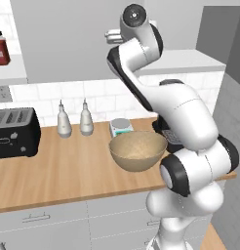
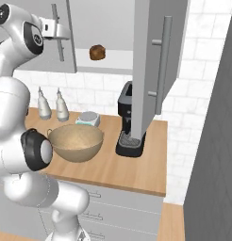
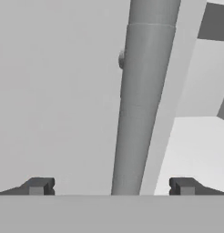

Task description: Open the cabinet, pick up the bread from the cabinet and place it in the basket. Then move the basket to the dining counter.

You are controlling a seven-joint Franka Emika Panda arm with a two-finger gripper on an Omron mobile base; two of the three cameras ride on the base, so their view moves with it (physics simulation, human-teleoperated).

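Two fingertips [image 3: 38,186] of end effector [image 3: 111,187] spread wide, straddling L door's bar handle [image 3: 141,100] of cabinet [image 2: 42,52], nothing gripped. R door [image 2: 153,56] swung open; bread [image 2: 97,52] on shelf inside. Basket [image 2: 76,142] on tabletop [image 2: 132,169] below, w/ scale [image 2: 88,117], coffee machine [image 2: 127,120], 2 bottles [image 2: 61,106], toaster [image 1: 14,132].

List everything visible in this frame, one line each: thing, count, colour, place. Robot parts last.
cabinet: one, light grey, on the wall, right door swung open
handle: one, grey bar, on the left door
bread: one, brown, on the cabinet shelf
basket: one, tan, on the worktop
toaster: one, black, worktop left
bottles: two, pale grey, by the tiles
scale: one, pale, behind basket
coffee machine: one, black, worktop right
jar: one, red, on a shelf
gripper: one, dark tips, open astride the handle
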